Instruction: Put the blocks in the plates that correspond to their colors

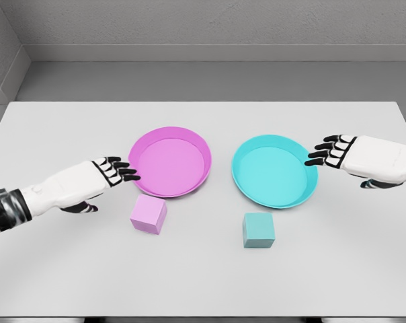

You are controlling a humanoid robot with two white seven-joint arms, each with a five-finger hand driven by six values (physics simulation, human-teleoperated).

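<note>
Right now both plates hold nothing: pink plate [170,161] and cyan plate [275,169] mid-desk, pink block [148,214] and cyan block [259,230] nearer the front edge; left hand [107,176] and right hand [344,153] open-fingered, gripping nothing.

I see the pink plate [170,161] lying flat with a raised rim, its left edge just beside the fingertips of my left hand [99,180], whose fingers are stretched out and holding nothing. The pink block [148,214] — a pale cube — sits upright just below that plate, near the left hand's fingers and slightly to their right. The cyan plate [275,170] lies flat beside the pink one, its right rim under the fingertips of my right hand [354,158], fingers likewise extended. The teal block [259,230] stands below the cyan plate — well apart from the right hand.
</note>
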